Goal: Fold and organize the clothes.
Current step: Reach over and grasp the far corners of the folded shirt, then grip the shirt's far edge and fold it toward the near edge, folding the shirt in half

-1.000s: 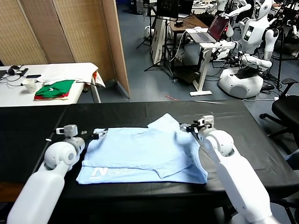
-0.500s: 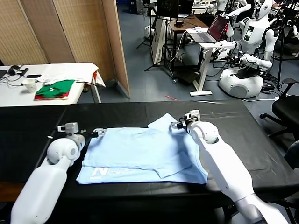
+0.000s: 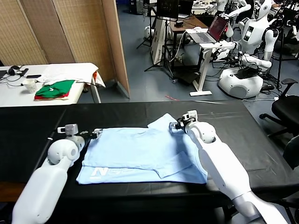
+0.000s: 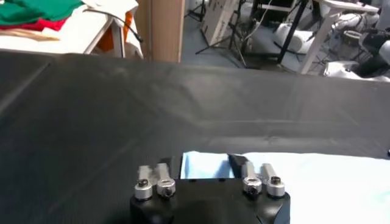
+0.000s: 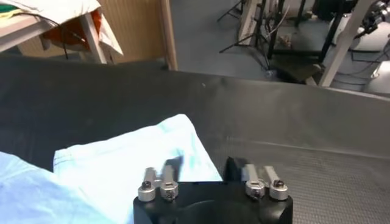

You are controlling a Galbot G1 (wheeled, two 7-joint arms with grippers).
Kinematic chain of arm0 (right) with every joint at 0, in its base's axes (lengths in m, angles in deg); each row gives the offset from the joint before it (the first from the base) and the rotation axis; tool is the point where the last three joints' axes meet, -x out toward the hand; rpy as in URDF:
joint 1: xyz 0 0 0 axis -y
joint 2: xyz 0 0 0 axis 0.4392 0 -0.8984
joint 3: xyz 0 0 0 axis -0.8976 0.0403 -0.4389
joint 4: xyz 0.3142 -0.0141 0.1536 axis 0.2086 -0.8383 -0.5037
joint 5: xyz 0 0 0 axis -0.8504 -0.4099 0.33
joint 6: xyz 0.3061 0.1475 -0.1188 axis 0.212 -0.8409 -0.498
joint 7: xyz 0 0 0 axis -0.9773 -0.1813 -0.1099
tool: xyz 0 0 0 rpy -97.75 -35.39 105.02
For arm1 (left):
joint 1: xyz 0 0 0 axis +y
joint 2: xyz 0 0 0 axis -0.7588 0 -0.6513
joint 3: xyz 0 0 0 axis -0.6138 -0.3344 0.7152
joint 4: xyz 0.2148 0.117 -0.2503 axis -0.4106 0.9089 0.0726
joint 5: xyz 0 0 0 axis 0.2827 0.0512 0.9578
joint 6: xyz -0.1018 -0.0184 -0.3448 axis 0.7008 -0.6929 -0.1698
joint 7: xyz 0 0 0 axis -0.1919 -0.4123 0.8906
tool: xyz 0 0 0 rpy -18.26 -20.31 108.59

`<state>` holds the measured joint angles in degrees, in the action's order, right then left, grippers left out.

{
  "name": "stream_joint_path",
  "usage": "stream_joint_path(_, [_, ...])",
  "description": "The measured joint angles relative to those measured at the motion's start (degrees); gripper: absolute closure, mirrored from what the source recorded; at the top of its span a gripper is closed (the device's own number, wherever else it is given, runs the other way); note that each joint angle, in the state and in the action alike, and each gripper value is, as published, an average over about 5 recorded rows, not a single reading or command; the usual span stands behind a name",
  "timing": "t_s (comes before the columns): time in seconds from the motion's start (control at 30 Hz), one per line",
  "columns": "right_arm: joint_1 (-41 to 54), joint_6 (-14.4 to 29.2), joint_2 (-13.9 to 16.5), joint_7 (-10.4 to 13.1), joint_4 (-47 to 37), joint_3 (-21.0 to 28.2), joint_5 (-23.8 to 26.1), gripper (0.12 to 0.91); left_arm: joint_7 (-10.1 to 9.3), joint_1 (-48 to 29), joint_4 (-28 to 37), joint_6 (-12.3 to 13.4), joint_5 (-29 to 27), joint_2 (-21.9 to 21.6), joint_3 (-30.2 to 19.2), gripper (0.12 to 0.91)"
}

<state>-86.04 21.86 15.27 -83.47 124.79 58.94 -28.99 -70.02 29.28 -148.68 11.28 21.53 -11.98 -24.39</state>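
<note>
The pale sky-blue T-shirt [image 3: 140, 151] lies flat on the black table [image 3: 243, 126], partly folded, with white lettering [image 3: 105, 171] near its front left corner. My left gripper [image 3: 96, 133] is open at the shirt's far left corner. In the left wrist view [image 4: 207, 163] its fingers straddle the cloth edge [image 4: 317, 182]. My right gripper [image 3: 174, 126] is open at the far right sleeve, which sticks out toward the back. In the right wrist view [image 5: 203, 167] one finger is over the sleeve [image 5: 134, 158] and the other over bare table.
A white table at the back left holds green-and-red folded garments [image 3: 55, 88], a white cloth [image 3: 70, 72] and a mug [image 3: 29, 85]. A wooden partition [image 3: 70, 28] stands behind. Other robots and a laptop desk [image 3: 247, 32] are at the back right, and a black chair [image 3: 287, 107] at the right.
My right gripper has moved from the shirt's right side back and left to the far sleeve. My left gripper has shifted only slightly at the left corner.
</note>
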Motion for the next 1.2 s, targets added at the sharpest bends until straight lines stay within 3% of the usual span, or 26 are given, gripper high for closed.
stream_joint_path(0.07, [-0.38,1.56,-0.03,-0.24,0.19,-0.3,0.21,0.886,0.07,-0.35,0.31,0.28,-0.3,0.24,-0.02,0.887])
stream_joint_path(0.27, [-2.19,6.52,0.9,-0.91,2.68,-1.99,-0.01,0.885,0.03,0.1,-0.69,0.48,-0.16,0.19,0.47,0.884])
stream_joint_path(0.4, [-4.13,7.23,2.26,-1.38,6.45,-3.27,0.03,0.885,-0.48,1.64,-3.29,0.27,0.47,-0.6,1.23,0.884])
stream_joint_path(0.9, [-19.65,-0.28,9.68,-0.39,28.82,-10.93,0.02,0.885,-1.33,14.8,-18.78,1.04,-1.81,-4.28,7.67,0.884])
stream_joint_path(1.2, [-31.62,-3.71,13.18,1.68,42.2,-15.43,0.83,0.885,-2.66,22.89,-27.71,-1.82,-7.33,-3.67,10.41,0.884])
